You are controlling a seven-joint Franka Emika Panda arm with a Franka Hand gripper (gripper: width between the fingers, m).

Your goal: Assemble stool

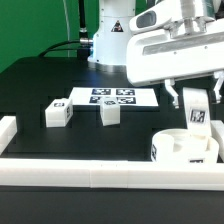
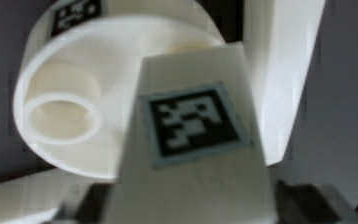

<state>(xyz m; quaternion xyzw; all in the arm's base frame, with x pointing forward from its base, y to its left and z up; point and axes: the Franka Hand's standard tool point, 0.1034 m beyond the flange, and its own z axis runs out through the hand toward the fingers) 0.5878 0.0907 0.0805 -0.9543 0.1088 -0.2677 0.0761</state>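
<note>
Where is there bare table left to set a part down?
Free: the table between the two loose legs and the front rail. Crowded: the exterior view's right, where the tool grips a leg at the seat.

On my feed the held leg (image 1: 196, 112) sits in the gripper (image 1: 196, 100), directly over the seat (image 1: 184, 149); the nearer loose leg (image 1: 110, 113) and farther loose leg (image 1: 57, 114) lie well off toward the exterior view's left; the marker board (image 1: 112, 97) is just behind them; the border rail (image 1: 100, 172) runs in front of everything.
</note>
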